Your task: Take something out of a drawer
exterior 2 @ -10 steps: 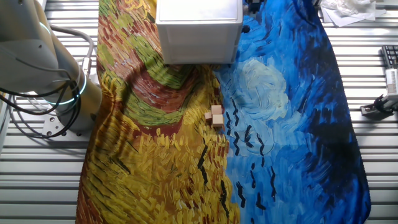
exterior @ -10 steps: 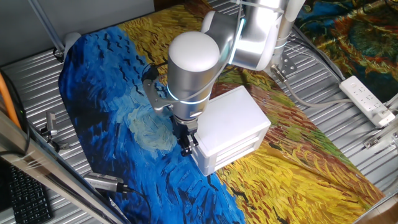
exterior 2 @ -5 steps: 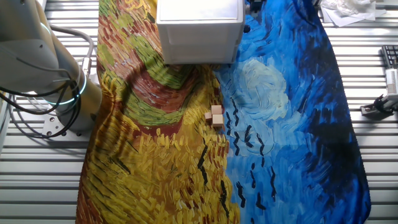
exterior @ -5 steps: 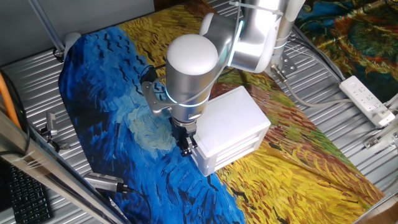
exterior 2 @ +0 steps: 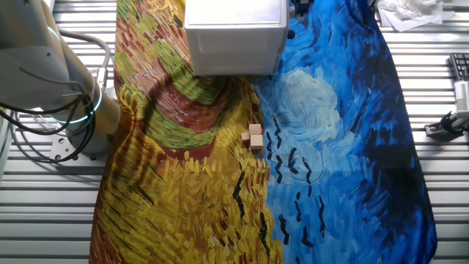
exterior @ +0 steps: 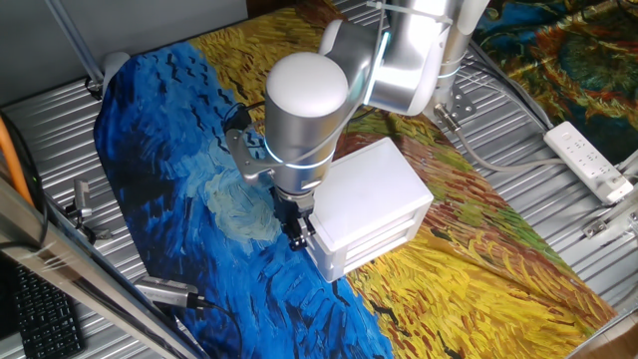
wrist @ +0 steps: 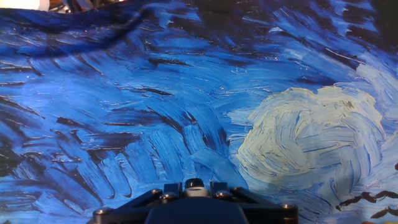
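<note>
Hand: where it hangs beside the white cabinet [exterior: 371,204], the hand [exterior: 297,236] is part-hidden; whether clenched or released cannot be told.
Blocks: wooden blocks [exterior 2: 253,137] are seen on the painted cloth [exterior 2: 330,147], well apart from the cabinet.
Drawer: front looks shut.

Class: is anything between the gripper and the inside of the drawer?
Yes. The cabinet's drawers look shut, so a closed front blocks the inside; no contents show. The gripper hangs beside the cabinet's corner, over the blue cloth, at a drawer front.
</note>
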`<state>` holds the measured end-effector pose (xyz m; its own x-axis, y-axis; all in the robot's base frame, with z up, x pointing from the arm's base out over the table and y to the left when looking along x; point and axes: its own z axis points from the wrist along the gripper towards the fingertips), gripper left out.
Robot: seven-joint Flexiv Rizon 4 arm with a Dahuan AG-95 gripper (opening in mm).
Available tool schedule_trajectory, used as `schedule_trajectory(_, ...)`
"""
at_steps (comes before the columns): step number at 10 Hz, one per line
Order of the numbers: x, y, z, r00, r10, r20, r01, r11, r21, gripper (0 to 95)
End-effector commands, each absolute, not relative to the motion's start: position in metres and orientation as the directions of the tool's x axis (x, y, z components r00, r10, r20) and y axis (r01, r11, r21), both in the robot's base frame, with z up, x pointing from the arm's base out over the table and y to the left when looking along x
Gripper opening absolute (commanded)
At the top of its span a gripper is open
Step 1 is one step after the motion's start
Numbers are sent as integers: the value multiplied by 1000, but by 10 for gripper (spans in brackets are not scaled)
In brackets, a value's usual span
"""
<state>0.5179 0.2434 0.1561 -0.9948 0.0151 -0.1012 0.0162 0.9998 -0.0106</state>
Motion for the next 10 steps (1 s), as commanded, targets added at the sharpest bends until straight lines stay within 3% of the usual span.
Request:
schedule_trajectory(1, 518, 243, 156, -995, 13, -100, 14, 1000, -11, 0)
schedule_trajectory(10, 518, 243, 156, -995, 34, -98, 34, 999, -7, 0)
